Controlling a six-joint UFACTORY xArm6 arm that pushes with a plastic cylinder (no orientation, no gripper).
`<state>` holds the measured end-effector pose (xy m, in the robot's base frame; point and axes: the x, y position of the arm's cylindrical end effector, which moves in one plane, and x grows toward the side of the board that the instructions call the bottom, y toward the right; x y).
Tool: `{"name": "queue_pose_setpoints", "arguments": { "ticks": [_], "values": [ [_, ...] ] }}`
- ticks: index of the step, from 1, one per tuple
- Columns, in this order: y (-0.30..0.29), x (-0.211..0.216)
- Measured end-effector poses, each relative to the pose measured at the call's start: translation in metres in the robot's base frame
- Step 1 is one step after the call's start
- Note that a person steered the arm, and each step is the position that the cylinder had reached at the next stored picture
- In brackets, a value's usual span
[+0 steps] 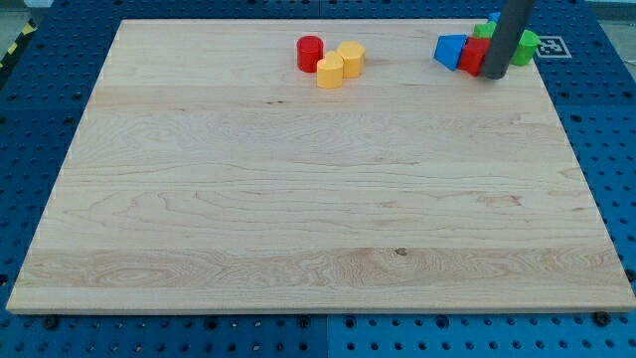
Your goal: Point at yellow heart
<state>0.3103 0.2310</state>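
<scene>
The yellow piece (pixel 340 65) lies near the view's top, a little right of centre. It shows two rounded lobes side by side; I cannot tell if it is one heart or two touching blocks. A red cylinder (pixel 310 53) touches it on its left. My tip (pixel 494 76) is far to the right of it, at the top right of the board. The tip rests against the right side of a red block (pixel 472 56).
A blue block (pixel 450 50) sits left of that red block. Green blocks (pixel 526 46) (pixel 483 30) and another blue block (pixel 494 18) lie behind the rod, partly hidden. The wooden board (pixel 318 219) lies on a blue perforated table.
</scene>
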Motion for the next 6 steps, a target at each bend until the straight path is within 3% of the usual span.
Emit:
{"name": "queue_pose_setpoints", "arguments": {
  "ticks": [2, 3, 5, 6],
  "values": [
    [-0.023, 0.039],
    [-0.041, 0.039],
    [-0.169, 0.039],
    [-0.18, 0.039]
  ]
}}
